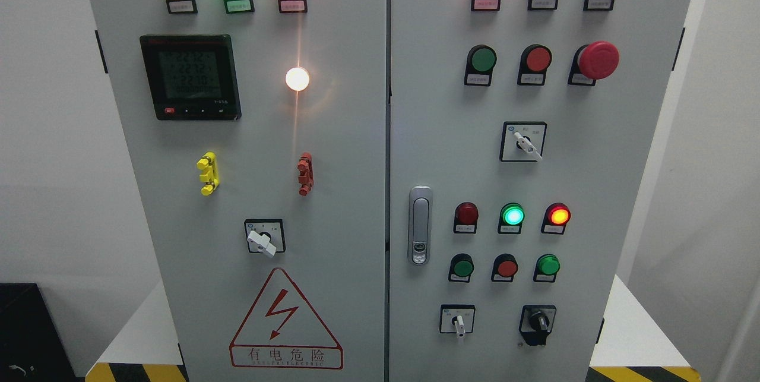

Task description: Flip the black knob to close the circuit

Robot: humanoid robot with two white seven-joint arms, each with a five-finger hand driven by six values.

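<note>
We see the grey cabinet [332, 192] head-on, two doors. Black knob [539, 321] sits at the lower right of the right door, just right of a white selector switch [458, 322], below a row of three push buttons. Its pointer seems to stand roughly upright, hard to tell. Neither of our hands is in frame, so we can't tell the state of the fingers. Nothing touches the knob. Above it, a green lamp [512, 215] and a red lamp [559, 215] are lit. Door latch [420, 225] lies at the left edge of that door.
</note>
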